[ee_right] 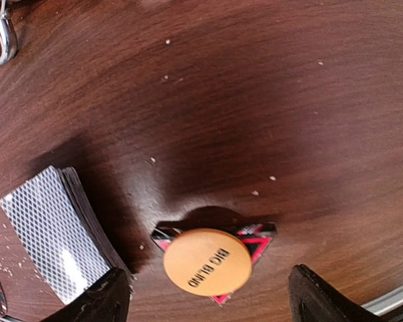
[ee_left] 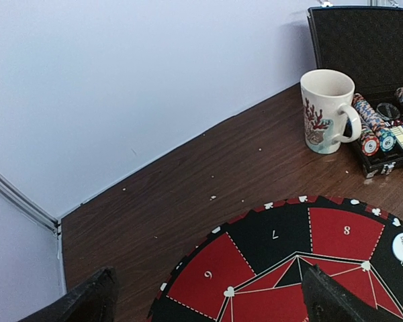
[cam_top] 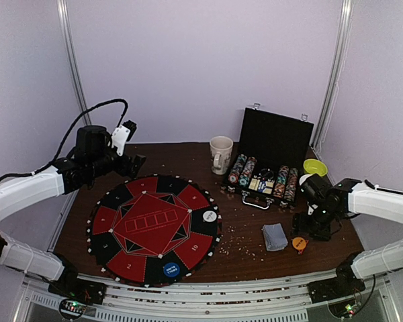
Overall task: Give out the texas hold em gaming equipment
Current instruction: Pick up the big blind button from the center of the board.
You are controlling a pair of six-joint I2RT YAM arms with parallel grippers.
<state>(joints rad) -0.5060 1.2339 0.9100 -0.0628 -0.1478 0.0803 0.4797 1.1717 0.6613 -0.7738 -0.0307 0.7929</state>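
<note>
Low in the right wrist view, the orange disc (ee_right: 207,261) lies on a red-black triangle (ee_right: 260,233) on the table (ee_right: 269,94), between the right claw's (ee_right: 208,282) spread fingers, untouched. Probably light, stiff, slick (and thin): pinch across its rim. The left claw (ee_left: 208,302) hangs spread.

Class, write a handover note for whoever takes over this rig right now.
Left pincer: open, empty, over the mat's far edge.
Right pincer: open, straddling the orange Big Blind button, off the mat, beside the card deck.
Done: white Dealer button and blue button sit on the mat.
To do: place the orange button, deal cards, hand out chips from the case.
</note>
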